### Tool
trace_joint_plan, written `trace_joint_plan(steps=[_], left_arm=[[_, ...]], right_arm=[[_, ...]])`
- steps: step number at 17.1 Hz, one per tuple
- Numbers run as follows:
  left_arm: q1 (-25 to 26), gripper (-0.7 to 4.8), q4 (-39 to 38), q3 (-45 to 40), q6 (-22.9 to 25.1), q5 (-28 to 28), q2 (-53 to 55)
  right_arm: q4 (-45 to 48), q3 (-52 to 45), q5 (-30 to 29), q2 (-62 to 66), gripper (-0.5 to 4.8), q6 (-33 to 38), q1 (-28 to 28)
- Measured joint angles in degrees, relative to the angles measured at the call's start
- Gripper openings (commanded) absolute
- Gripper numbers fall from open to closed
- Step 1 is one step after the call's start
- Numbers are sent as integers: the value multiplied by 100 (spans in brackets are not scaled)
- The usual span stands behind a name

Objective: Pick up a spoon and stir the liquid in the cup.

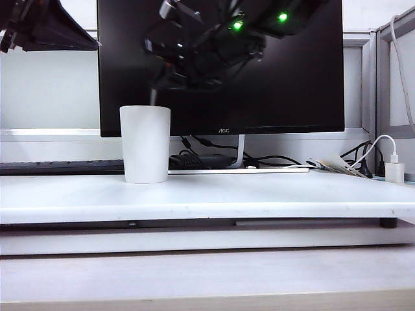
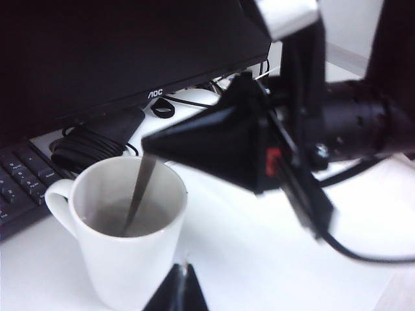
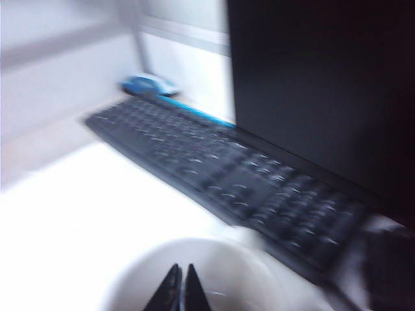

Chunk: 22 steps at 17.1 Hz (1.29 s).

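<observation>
Cup: plain white opaque tumbler-shaped cup (image 1: 145, 144), taller than wide, a little wider at the rim; stands upright on the white tabletop (image 1: 259, 194), left of centre in the exterior view, in front of the monitor's lower left corner. The left wrist view shows a loop handle on its side and a shallow pool of greyish liquid (image 2: 123, 217) at the bottom.

Spoon: very slim grey metal spoon (image 2: 138, 193), seen as a thin dark strip; it slants down into the cup, lower end in the liquid, upper end meeting the tip of the right gripper. In the exterior view only a short pale stub shows above the rim.

Right gripper: black two-finger gripper (image 2: 150, 144), poised above the cup mouth, reaching in from the right; jaws pressed together with the spoon's top end between them. In its own wrist view the two dark fingertips (image 3: 174, 291) lie nearly touching over the cup's open rim; that picture is blurred.

Left gripper: only its dark fingertips (image 2: 178, 291) show, close beside the near wall of the cup; the jaws are shut, with nothing between them. In the exterior view its arm sits at the upper left, well apart from the cup.

Monitor: black flat screen (image 1: 285, 78), switched off, behind the cup.

Keyboard: black keyboard (image 3: 220, 175) lying beside the cup, under the screen edge.

Cables: black coiled leads (image 2: 84, 146) at the monitor's foot.

Charger: white plug with white cable (image 1: 393, 170) at the tabletop's far right.
</observation>
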Motion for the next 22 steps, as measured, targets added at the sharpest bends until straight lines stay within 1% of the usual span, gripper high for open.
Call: trace_joint_plan(steps=[2, 3, 4, 7, 8, 11, 13, 14, 16, 17, 19, 22], left_arm=[[0, -5, 2, 0, 0, 0, 0], [0, -5, 0, 0, 0, 0, 0], [0, -5, 2, 0, 0, 0, 0], [-2, -5, 0, 0, 0, 2, 0], [-2, -5, 0, 0, -4, 2, 0], [-2, -5, 0, 0, -31, 2, 0], [0, -5, 0, 0, -35, 2, 0], [-2, -5, 2, 0, -37, 2, 0], [-2, -5, 4, 0, -37, 2, 0], [-2, -5, 7, 0, -35, 2, -2], [-2, -5, 7, 0, -35, 2, -2], [0, -5, 57, 0, -37, 2, -2]], right_arm=[[28, 2, -140, -11, -2, 72, 212], [-177, 0, -334, -52, -2, 81, 365], [-529, 0, -345, -162, -2, 33, 396], [-1471, -2, -299, -538, -2, -181, 42], [-1530, -4, -293, -667, -2, -221, -59], [-1300, -2, -286, -774, -2, -332, -175], [-798, -2, -234, -629, -2, -280, -157], [-396, -2, -214, -485, -2, -90, -101], [87, -2, -192, -256, -2, 348, 20], [87, -9, -337, -199, -2, 562, 109], [-149, -7, -660, -240, -2, 592, 214], [-905, -4, -754, -396, -2, 328, 103]])
